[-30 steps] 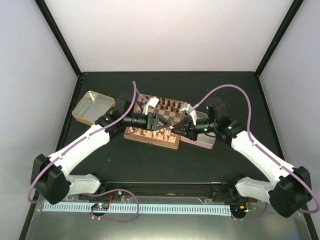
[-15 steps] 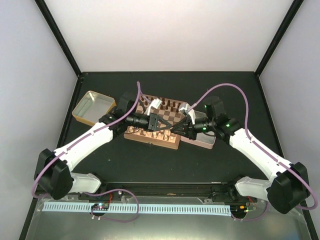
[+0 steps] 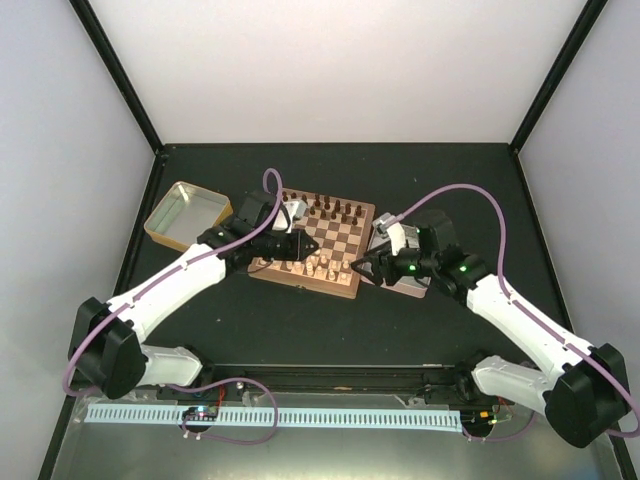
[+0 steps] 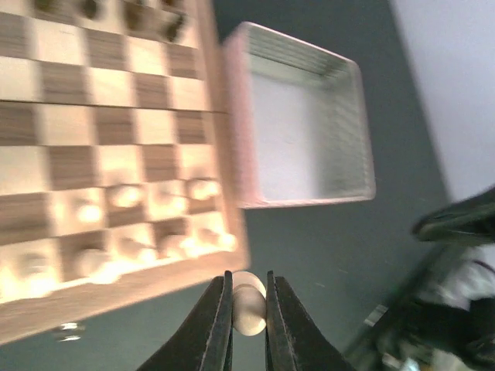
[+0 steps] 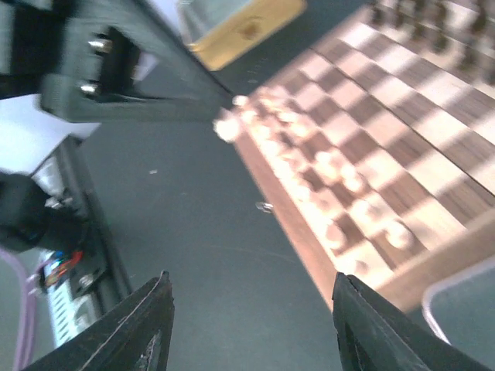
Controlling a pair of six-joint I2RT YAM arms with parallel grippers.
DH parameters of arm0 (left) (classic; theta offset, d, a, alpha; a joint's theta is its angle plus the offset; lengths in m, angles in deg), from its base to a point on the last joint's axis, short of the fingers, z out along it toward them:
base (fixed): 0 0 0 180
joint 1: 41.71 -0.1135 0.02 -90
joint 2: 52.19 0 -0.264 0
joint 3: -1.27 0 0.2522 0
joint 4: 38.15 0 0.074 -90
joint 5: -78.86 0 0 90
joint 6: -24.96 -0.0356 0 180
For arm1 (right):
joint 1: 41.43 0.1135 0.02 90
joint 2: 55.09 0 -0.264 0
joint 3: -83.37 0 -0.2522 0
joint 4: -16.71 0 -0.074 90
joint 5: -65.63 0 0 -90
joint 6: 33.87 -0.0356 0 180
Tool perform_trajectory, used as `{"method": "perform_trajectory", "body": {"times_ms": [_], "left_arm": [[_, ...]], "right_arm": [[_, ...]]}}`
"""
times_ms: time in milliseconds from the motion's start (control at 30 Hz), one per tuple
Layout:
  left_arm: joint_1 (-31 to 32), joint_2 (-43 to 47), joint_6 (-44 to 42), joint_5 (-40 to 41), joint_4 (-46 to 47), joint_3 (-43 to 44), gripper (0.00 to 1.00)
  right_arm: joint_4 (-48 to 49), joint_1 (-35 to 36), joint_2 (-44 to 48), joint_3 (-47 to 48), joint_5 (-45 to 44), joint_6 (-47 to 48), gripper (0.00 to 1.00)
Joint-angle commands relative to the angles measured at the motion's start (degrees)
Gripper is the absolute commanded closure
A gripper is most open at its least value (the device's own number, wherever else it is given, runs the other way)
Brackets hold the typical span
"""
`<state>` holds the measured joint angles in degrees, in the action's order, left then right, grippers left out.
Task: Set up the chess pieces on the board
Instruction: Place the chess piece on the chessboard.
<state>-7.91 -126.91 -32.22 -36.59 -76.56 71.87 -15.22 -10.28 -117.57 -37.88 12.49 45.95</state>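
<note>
Left gripper (image 4: 248, 297) is clamping one of the chess pieces (image 4: 249, 308): pale tan turned wood with a smooth round head. Black fingers (image 4: 219, 325) are pressing flat on both sides of it. It's probably a pawn, but the wrist view is too blurred to be sure. The piece is hanging in the air by the near side of the board (image 3: 308, 283), not touching it.

The board is showing square checks in light and dark brown wood grain, with a reddish-brown frame. The other light pieces (image 3: 318, 265) are standing on the two near rows and glaring pale in the left wrist view. Dark brown pieces (image 3: 335, 210) are lining the far edge.

Right gripper (image 5: 249, 282) is hovering with its fingers spread wide and nothing between them. It's over the dark matte table (image 3: 300, 330), off the board's near-right corner. Its camera is catching the left gripper's black tip with the round piece in it.

A shallow rectangular tin (image 4: 363, 116) is sitting just beside the board's right frame. It has rounded corners, a pinkish outside and a pale inside. A second tin (image 3: 168, 230), gold metal and the same shape, is lying off the board's left side. Purple cables (image 3: 450, 190) are looping over both white arms.
</note>
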Motion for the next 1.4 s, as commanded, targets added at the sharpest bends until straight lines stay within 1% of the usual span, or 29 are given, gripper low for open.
{"method": "perform_trajectory", "body": {"times_ms": [0, 167, 267, 400, 633, 900, 1367], "left_arm": [[-0.18, -2.41, -6.81, 18.78, -6.26, 4.16, 0.98], [-0.31, -10.6, -8.66, 26.9, -10.1, 10.04, 0.97], [-0.4, -16.36, -9.95, 29.14, -12.15, 13.74, 0.97], [-0.66, -20.97, -10.87, 30.55, -12.58, 15.54, 0.97], [-1.17, -27.22, -12.34, 28.33, -14.04, 17.7, 0.96], [-1.12, -31.39, -14.02, 25.44, -15.92, 18.94, 0.96], [-1.12, -31.7, -14.6, 23.74, -19.17, 19.8, 0.96]], "right_arm": [[1.06, 0.13, 1.02, -2.2, -16.01, -8.99, 0.43], [1.01, 0.14, 0.47, -2.71, -20.28, -13.08, 0.43], [0.91, 0.13, 0.46, -2.7, -21.2, -13.94, 0.43], [-0.35, 0.14, 0.35, -2.63, -22.06, -14.08, 0.43], [-0.52, 0.13, -0.24, -3.14, -21.9, -14.86, 0.43], [-0.11, 0.13, -1.13, -3.14, -21.34, -15.35, 0.44], [-0.11, 0.14, -2.27, -3.05, -21.14, -15.56, 0.44]]}}
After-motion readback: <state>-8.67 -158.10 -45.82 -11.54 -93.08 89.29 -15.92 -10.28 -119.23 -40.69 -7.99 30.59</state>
